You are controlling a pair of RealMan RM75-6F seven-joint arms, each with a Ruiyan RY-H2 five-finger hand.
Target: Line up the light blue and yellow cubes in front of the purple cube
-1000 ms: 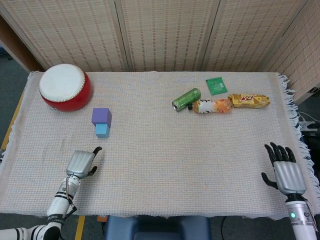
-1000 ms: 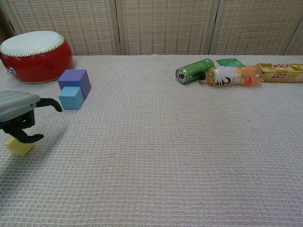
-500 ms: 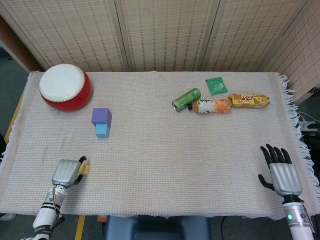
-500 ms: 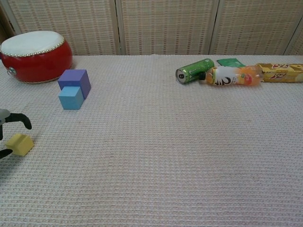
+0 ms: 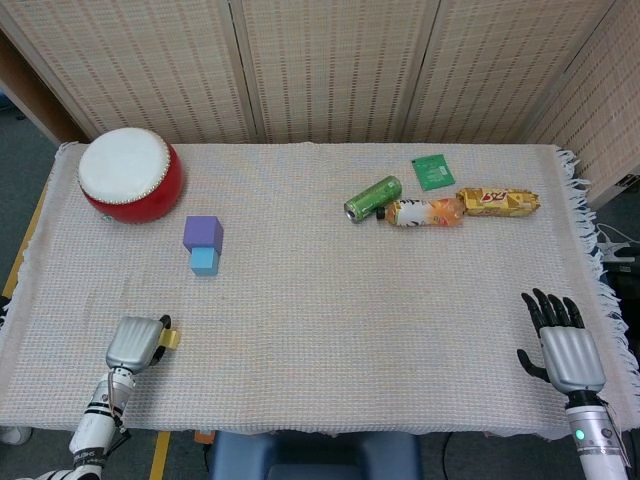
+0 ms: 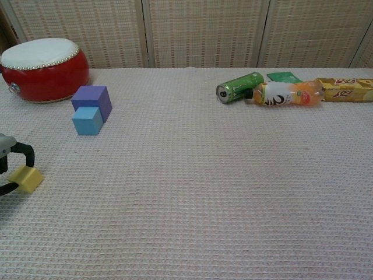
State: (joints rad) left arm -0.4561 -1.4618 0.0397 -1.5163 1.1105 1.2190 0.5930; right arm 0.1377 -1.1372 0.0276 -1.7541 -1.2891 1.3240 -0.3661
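Left hand (image 5: 135, 343) pinching yellow cube (image 6: 26, 178)

Smaller cube (image 5: 205, 262) touches bigger cube's (image 5: 203, 233) front.

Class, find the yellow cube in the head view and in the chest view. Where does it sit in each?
Head view: yellow cube lower left, at the left hand.
Chest view: yellow cube at far left edge, mid-height.
Shared landmark: light blue cube touching the purple cube.
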